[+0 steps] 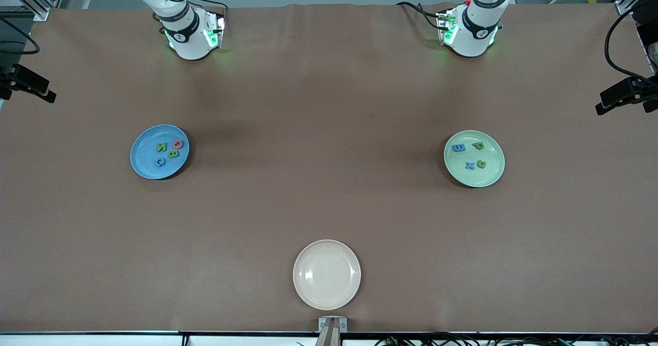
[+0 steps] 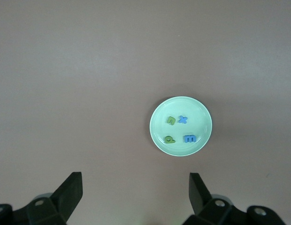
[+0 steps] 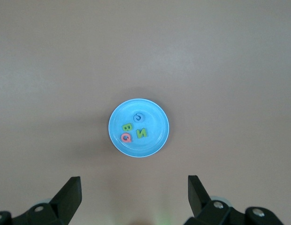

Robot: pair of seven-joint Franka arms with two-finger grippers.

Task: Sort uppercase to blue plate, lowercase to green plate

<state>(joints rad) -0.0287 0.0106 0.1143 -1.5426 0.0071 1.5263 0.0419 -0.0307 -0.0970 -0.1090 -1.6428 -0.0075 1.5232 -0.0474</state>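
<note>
On the blue plate (image 1: 149,168), toward the right arm's end of the brown surface (image 1: 318,130): green N (image 1: 161,147), green B (image 1: 174,154), red Q (image 1: 178,144) and blue C (image 1: 160,162), close together. On the green plate (image 1: 488,179), toward the left arm's end: blue m (image 1: 458,148), green p (image 1: 478,146), blue x (image 1: 470,165) and small green hooked letter (image 1: 481,164), with a bare cream plate (image 1: 327,274) nearest the front camera, midway between the two ends. Waiting high up, well apart from the plates, jaws spread wide and holding nothing: left gripper (image 2: 136,197) and right gripper (image 3: 134,197).
</note>
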